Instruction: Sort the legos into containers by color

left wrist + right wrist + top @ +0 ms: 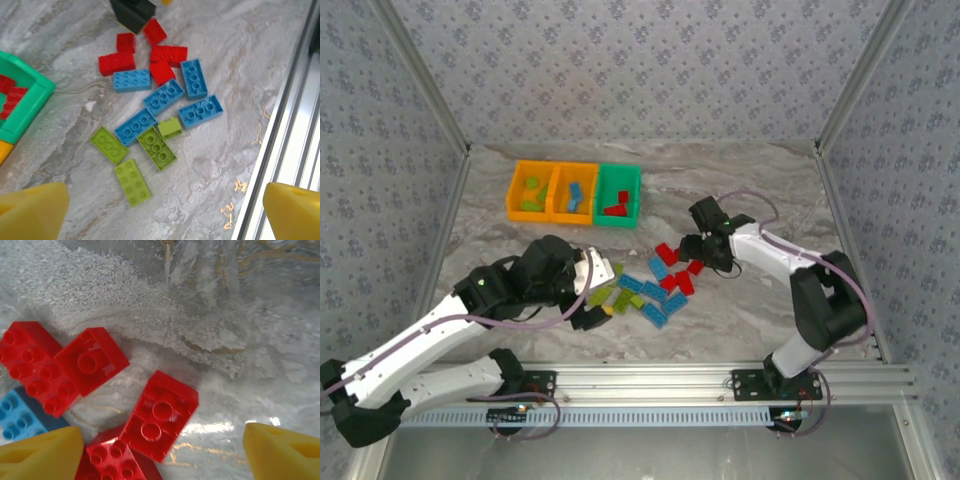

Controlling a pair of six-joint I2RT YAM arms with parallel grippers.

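The legos (650, 285) lie loose mid-table in red, blue and lime. The containers stand at the back: an orange bin (516, 188) with lime bricks, an orange bin (560, 190) with blue ones, and a green bin (603, 192) with red ones. My left gripper (605, 290) hovers open over the pile's left end. Its yellow fingers (32, 212) stand wide with bare table between them, just short of a lime brick (132, 181). My right gripper (706, 255) is low at the pile's right end, open. An upside-down red brick (160, 415) lies between its fingers (42, 455), untouched.
Blue bricks (163, 97) and red bricks (116, 63) spread beyond the lime ones, and the right arm's dark finger (132, 12) shows behind them. The green bin's corner (42, 90) is at the left. The aluminium rail (295, 130) runs along the near edge.
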